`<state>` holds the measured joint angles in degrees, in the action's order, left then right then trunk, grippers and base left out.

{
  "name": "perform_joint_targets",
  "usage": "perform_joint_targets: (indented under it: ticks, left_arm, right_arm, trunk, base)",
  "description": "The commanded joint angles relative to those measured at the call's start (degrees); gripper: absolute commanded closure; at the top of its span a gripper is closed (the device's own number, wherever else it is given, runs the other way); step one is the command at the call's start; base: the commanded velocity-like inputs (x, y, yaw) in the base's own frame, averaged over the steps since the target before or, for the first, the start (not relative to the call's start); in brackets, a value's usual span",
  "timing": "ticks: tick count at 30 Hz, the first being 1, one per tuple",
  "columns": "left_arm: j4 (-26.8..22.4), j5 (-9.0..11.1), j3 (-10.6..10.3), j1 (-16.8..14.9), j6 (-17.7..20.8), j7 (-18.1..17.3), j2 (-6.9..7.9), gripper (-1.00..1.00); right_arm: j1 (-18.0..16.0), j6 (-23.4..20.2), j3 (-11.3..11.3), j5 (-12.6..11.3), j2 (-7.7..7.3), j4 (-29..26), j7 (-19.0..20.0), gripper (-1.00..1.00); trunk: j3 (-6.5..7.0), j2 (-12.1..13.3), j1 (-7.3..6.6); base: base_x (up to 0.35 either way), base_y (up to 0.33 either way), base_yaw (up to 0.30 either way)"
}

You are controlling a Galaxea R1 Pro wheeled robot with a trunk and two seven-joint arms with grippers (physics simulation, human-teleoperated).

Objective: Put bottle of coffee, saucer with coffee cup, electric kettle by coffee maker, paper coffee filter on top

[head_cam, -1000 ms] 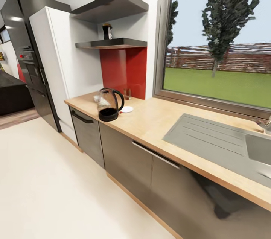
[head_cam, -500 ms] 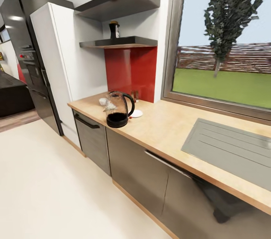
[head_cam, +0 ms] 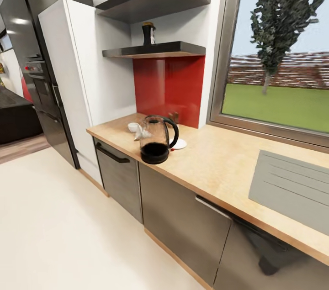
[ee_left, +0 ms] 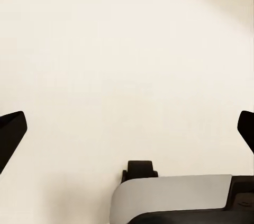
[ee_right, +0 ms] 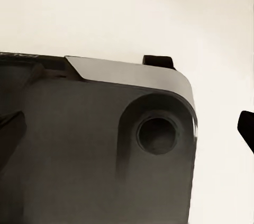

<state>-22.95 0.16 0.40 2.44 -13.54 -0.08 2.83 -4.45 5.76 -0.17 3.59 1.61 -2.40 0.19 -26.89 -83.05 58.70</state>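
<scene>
Left gripper (ee_left: 127,131): black fingers (ee_left: 10,131) at opposite frame edges, spread wide, nothing between them; pale cream floor (ee_left: 127,49) beyond, grey-and-black robot base (ee_left: 174,197) below. Right gripper (ee_right: 127,128): fingers (ee_right: 246,126) likewise spread apart and empty, over the dark base housing (ee_right: 95,144).

Head view: long light beige wood-look tabletop (head_cam: 219,166) above glossy grey cabinet fronts (head_cam: 183,217). Rounded clear-glass electric kettle with black base and loop handle (head_cam: 156,140) stands near the front edge. Plain round white saucer (head_cam: 179,144) just beside it at 3 o'clock. Small white coffee cup (head_cam: 133,127) near it at 10 o'clock; small white paper filter (head_cam: 141,134) seen against the kettle's glass. Small dark bottle of coffee (head_cam: 148,34) stands on the lower dark grey floating shelf (head_cam: 155,50), at 12 o'clock above the kettle, over the red backsplash (head_cam: 169,82). Grey sink drainer (head_cam: 292,189) at 3 o'clock; white tall cabinet (head_cam: 77,80) at 9 o'clock.
</scene>
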Motion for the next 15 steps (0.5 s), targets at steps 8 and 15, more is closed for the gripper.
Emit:
perform_joint_targets:
  ticks: [8, 15]
  left_arm:
    - [-0.08, -0.06, 0.11, 0.02, -0.08, -0.01, 0.06, -1.0]
    - [-0.08, -0.13, 0.17, 0.02, -0.08, -0.01, 0.07, -1.0]
  right_arm:
    - [-0.04, 0.26, 0.24, 0.85, -0.31, -3.05, -0.01, -1.0]
    - [-0.07, 0.28, 0.26, 0.97, -0.39, -4.64, -0.1, -1.0]
  trunk:
    - [-0.05, -0.03, 0.02]
    - [-0.05, -0.03, 0.02]
  base:
    - [0.083, 0.093, 0.186]
    - [0.007, 0.009, 0.234]
